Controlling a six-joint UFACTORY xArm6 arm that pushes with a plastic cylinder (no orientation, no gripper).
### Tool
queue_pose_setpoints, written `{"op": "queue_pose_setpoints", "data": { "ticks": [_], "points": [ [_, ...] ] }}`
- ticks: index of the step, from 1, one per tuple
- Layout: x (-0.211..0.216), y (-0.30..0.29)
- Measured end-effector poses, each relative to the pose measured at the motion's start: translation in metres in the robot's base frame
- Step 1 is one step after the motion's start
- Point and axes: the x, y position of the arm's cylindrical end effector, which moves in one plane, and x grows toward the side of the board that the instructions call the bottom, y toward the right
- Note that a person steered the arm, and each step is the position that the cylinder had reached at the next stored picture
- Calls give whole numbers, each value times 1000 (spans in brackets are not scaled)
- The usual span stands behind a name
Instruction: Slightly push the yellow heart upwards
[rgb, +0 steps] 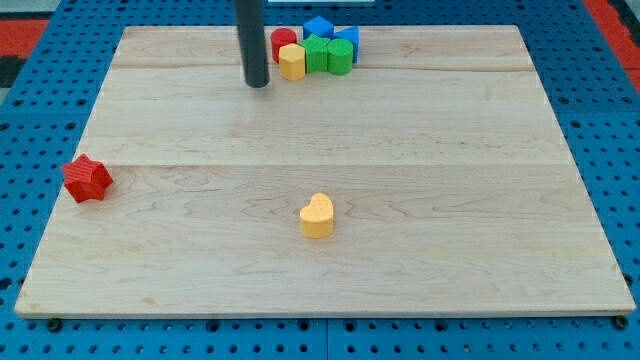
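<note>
My tip (257, 84) rests on the worktop (320, 130) near the view's top, a little left of centre. There are no jaws to open or close; the arm ends in a plain dark rod.

The yellow heart (317, 216) lies alone in the lower middle of the worktop, well apart from my tip, below it and somewhat to the view's right. Nothing touches it.

Just to the right of my tip sits a tight cluster of blocks at the top edge. A yellow block (291, 61) is nearest the tip, close beside it, though I cannot tell if they touch. Behind it is a red cylinder (283, 42). Next come a green block (316, 54) and a green cylinder (339, 56), side by side. At the back are a blue block (319, 27) and a second blue block (349, 39).

A red star (87, 178) lies at the view's left edge of the worktop, well apart from everything else.
</note>
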Motion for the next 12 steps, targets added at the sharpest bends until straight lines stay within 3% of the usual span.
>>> {"op": "queue_pose_setpoints", "data": {
  "ticks": [2,4,5,7,8,9,10,11,12],
  "points": [
    [12,-38],
    [12,-39],
    [25,-6],
    [67,153],
    [130,221],
    [209,250],
    [267,213],
    [270,146],
    [241,112]
  ]
}}
